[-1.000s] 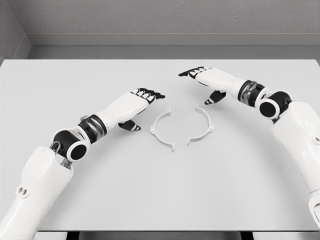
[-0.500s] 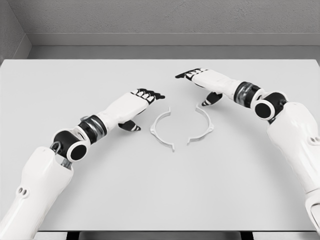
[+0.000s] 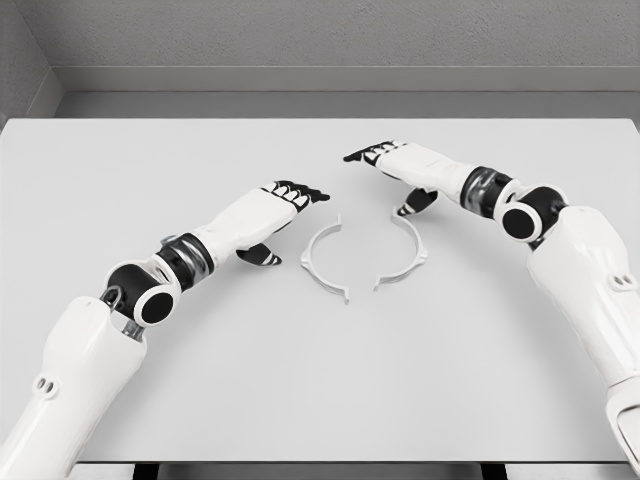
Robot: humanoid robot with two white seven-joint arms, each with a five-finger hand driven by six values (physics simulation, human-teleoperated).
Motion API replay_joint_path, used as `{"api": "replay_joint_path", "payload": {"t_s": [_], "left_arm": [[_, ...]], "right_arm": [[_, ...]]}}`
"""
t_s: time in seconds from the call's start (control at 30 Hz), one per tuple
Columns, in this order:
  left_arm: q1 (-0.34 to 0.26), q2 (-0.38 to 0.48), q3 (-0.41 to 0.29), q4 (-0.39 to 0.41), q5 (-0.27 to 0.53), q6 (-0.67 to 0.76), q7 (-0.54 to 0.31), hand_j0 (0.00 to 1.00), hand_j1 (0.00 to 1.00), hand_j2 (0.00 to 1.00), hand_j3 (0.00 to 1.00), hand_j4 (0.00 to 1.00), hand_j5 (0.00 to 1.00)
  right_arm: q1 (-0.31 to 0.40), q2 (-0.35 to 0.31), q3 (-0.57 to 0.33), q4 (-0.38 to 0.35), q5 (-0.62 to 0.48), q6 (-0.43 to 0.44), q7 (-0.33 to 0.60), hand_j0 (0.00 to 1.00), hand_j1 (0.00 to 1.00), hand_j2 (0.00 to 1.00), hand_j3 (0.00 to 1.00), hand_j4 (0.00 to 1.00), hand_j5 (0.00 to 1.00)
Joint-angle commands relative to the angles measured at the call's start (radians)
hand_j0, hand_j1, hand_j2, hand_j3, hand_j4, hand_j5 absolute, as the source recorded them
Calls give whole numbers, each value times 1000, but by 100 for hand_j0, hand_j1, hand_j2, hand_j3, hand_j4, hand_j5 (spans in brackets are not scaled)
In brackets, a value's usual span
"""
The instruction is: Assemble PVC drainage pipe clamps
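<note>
Left hand [image 3: 268, 208] flat over the white table [image 3: 120, 180], fingers extended and loosely spread, holding nothing, black fingertips just left of the left clamp half [image 3: 322, 263], thumb tucked underneath and apart from it. Left clamp half lying flat near the table's middle, a thin white arc bowed leftward, open side facing right. Right clamp half [image 3: 404, 252] just beside it, bowed rightward, ends close but not joined, a gap between them. Right hand [image 3: 398, 165] above and behind the right clamp half, fingers stretched out pointing left, empty, thumb hanging down near the arc's upper end.
</note>
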Motion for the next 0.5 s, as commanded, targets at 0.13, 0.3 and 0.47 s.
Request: {"api": "replay_joint_path", "payload": {"t_s": [0.13,0.3,0.47], "left_arm": [[0,1,0,-6,4,1,1,100,100,100,100,100,100],[6,1,2,-11,4,1,1,100,100,100,100,100,100],[6,1,2,-11,4,1,1,100,100,100,100,100,100]], "right_arm": [[0,6,3,-2,-7,1,-1,100,100,100,100,100,100],[0,12,10,-2,-10,1,-1,100,100,100,100,100,100],[0,12,14,-19,-12,1,-1,100,100,100,100,100,100]]}}
